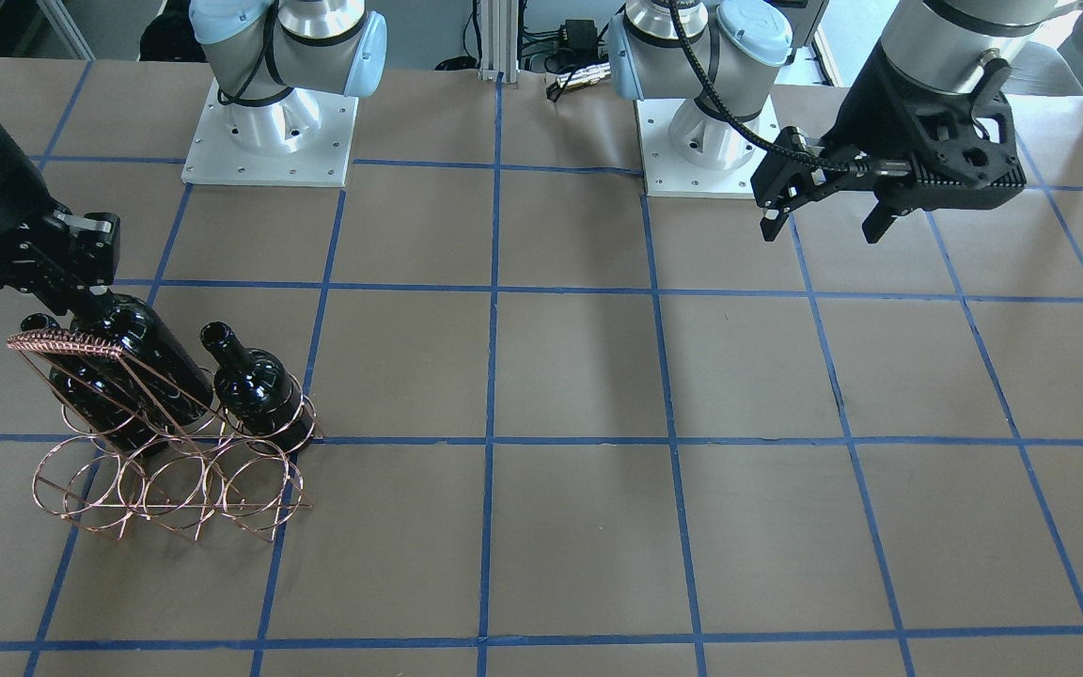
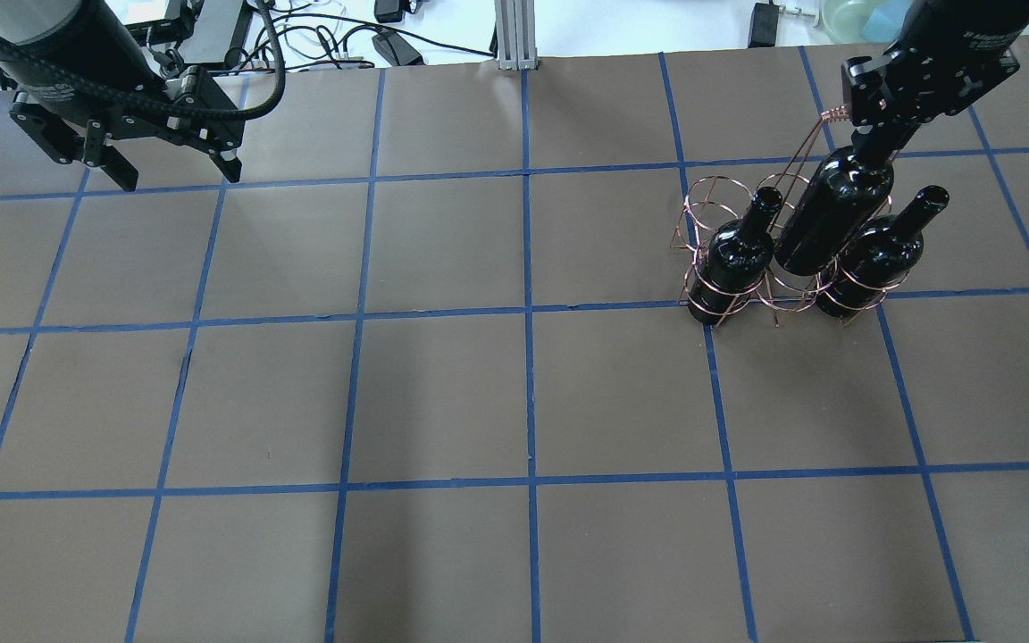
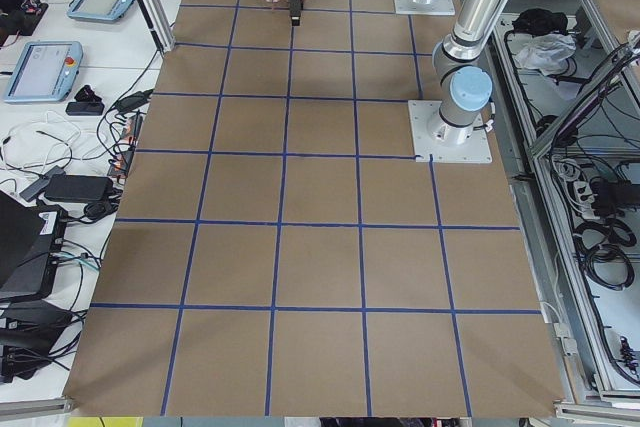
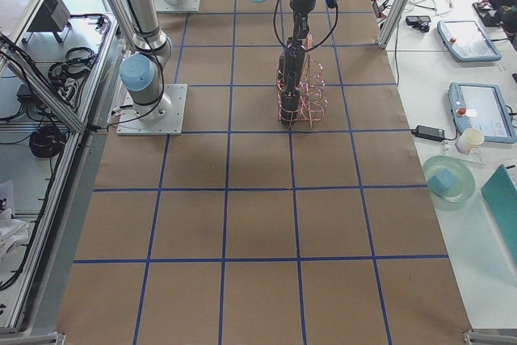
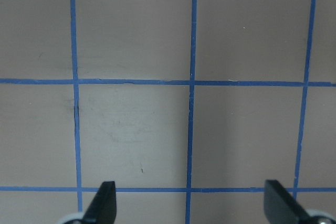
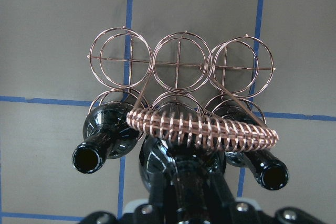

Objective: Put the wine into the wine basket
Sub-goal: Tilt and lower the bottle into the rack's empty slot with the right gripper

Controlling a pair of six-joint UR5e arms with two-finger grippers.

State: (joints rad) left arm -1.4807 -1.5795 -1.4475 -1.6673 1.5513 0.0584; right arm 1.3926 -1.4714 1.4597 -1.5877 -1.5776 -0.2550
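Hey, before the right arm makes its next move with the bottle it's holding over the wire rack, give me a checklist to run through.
1. Grip: the right pincer is shut on the neck of the middle bottle: ok.
2. Alignment: its body is above the middle ring of the wine basket, between the two seated bottles: ok.
3. Base resting on the basket's floor: not yet, it is still lifted.
4. Gap between the right pincer and the handle bar: cannot tell, they overlap in the views.
5. Left pincer out of the way: ok, it is open and far from the basket.
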